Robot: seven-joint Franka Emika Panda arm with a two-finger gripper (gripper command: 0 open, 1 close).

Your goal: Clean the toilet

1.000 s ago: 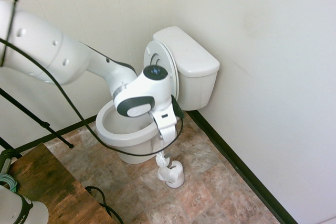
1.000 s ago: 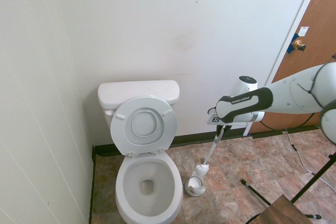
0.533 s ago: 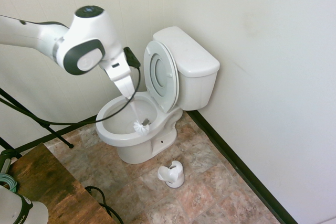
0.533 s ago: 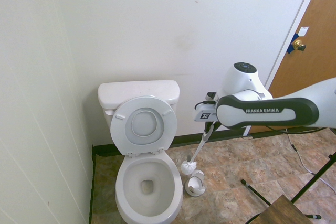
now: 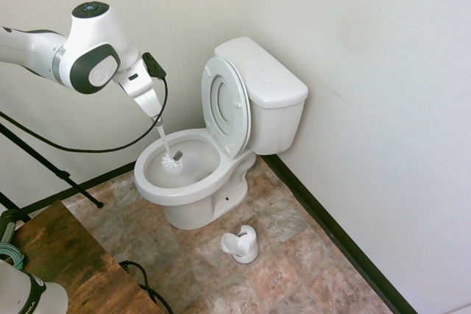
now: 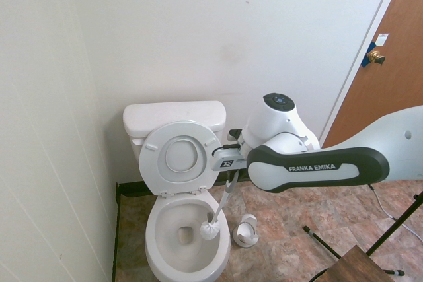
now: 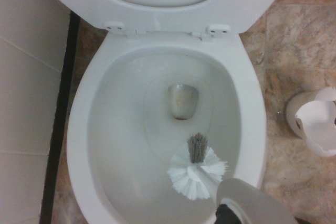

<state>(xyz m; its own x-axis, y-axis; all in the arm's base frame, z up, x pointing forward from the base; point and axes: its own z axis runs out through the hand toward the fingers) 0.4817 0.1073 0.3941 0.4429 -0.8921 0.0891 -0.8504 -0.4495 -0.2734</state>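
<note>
While my claw [image 5: 156,117] pinches the handle of the white brush [image 6: 210,230], its bristle head hangs inside the bowl of the toilet [image 5: 193,182], which stands against the wall, lid up, the brush holder [image 5: 241,244] on the floor beside it.

1. "FRANKA EMIKA" stands in white capitals on the dark band of the robot arm [image 6: 317,168], readable in the second exterior view.
2. A small dark-and-white patterned tag [image 6: 227,164] sits on the block at the arm's wrist; its marks are too small to read.
3. A few white letters show on the grey-black object [image 5: 26,293] at the lower corner of the first exterior view; they are cut off and cannot be read.
4. The toilet [image 5: 193,174] carries no legible print in any view.
</note>
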